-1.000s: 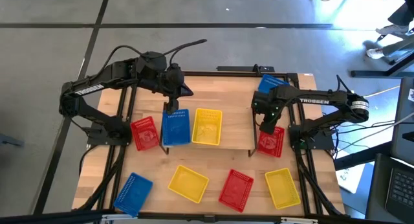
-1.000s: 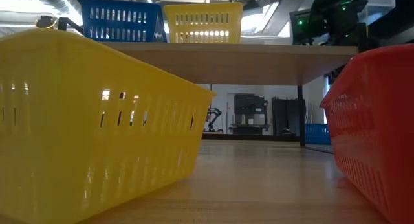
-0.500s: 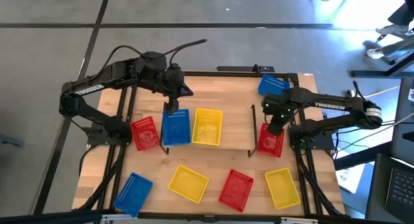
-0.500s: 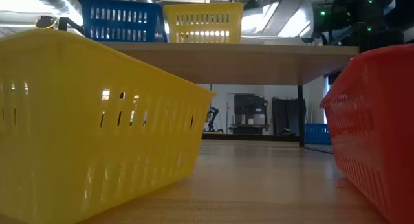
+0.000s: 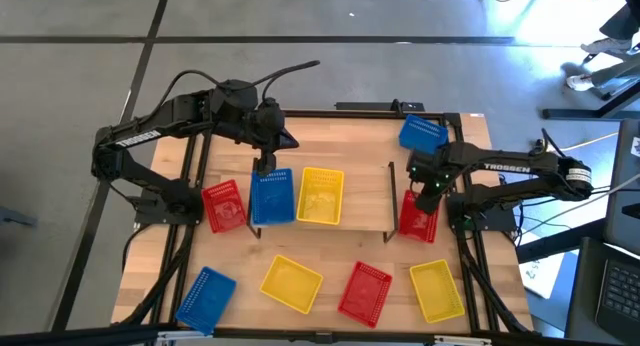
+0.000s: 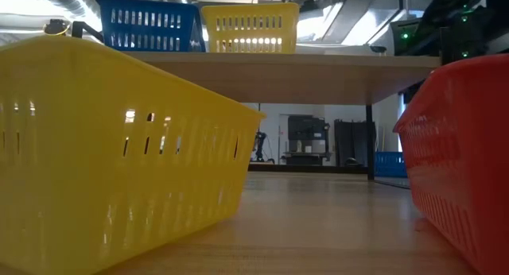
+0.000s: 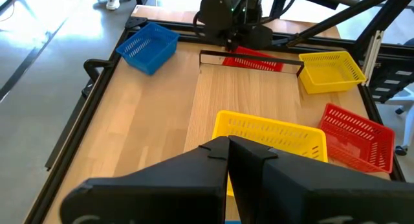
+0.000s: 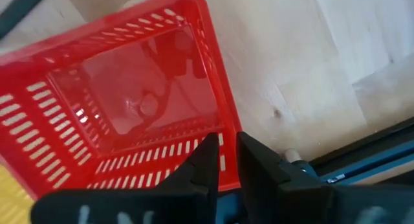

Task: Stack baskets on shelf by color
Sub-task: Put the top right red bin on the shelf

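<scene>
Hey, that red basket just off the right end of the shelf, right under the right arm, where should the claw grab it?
Probably on the rim of one wall. The red basket sits upright with its mouth open, so come straight down from above, one finger inside and one outside. The right claw is already over a wall, its fingers nearly together, so it would have to open first.

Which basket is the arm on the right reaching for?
Find the low wooden shelf mid-table. Just past its right end, a red basket sits on the table under the right gripper. It is the only red one on that side; the other two red ones lie left of the shelf and in the front row.
</scene>
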`<control>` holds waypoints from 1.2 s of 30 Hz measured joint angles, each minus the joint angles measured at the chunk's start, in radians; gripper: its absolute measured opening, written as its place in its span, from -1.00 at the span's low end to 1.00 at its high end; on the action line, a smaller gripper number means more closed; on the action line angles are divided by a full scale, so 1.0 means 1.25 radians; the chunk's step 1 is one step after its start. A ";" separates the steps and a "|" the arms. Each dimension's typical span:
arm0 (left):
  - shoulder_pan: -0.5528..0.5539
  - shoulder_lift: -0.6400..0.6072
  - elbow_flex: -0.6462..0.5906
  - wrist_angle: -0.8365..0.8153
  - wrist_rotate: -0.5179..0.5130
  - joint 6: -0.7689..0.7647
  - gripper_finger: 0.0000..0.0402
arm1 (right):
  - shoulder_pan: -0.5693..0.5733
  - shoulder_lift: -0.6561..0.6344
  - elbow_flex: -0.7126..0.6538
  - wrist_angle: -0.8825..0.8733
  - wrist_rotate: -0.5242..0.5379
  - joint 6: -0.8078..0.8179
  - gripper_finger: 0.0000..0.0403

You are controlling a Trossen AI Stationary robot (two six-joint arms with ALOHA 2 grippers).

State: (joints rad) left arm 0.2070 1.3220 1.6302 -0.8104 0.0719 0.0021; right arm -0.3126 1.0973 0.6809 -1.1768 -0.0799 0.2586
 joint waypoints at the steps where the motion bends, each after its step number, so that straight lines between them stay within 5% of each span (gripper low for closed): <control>1: 0.000 0.000 0.000 0.000 0.000 0.000 -1.00 | 0.000 0.000 -0.003 0.002 0.001 -0.004 -0.74; 31: 0.000 0.000 0.000 0.002 0.000 0.001 -1.00 | 0.001 0.058 -0.053 0.138 0.000 0.059 -0.74; 36: 0.000 0.000 0.000 0.002 0.000 0.001 -1.00 | 0.000 0.080 -0.053 0.138 -0.001 0.060 -0.92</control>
State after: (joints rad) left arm 0.2070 1.3220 1.6302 -0.8078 0.0722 0.0032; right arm -0.3122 1.1973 0.6151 -1.0042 -0.0811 0.3332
